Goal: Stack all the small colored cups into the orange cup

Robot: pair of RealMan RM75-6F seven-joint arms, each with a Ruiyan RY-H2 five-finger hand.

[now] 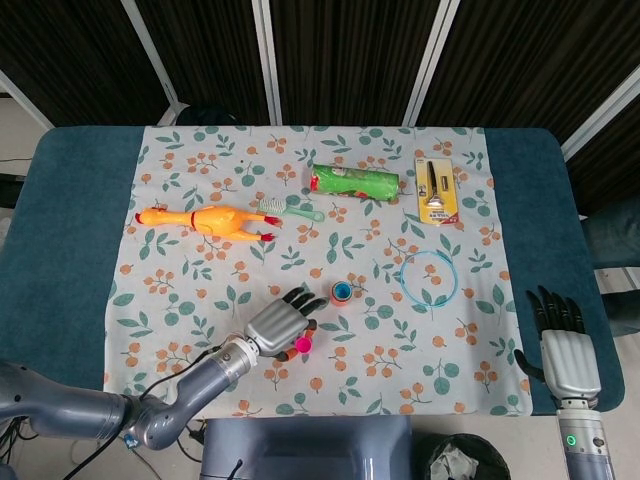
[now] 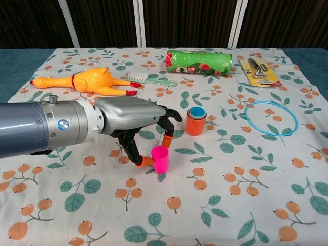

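A small pink cup [image 2: 160, 158] stands on the floral cloth, also visible in the head view as the pink cup [image 1: 303, 345]. My left hand [image 2: 134, 121] reaches over it from the left. Its thumb presses the cup's left side and a finger comes down at the far rim, so the cup is pinched. The orange cup [image 2: 195, 122], with smaller colored cups nested inside and blue showing on top, stands a short way to the back right of the pink one. My right hand [image 1: 566, 350] hovers open over the blue table edge at the front right, far from the cups.
A rubber chicken [image 2: 87, 82] and a green brush [image 2: 151, 79] lie behind the left hand. A green can [image 2: 199, 61] lies at the back. A carded tool [image 2: 259, 70] and a blue ring [image 2: 270, 118] are to the right.
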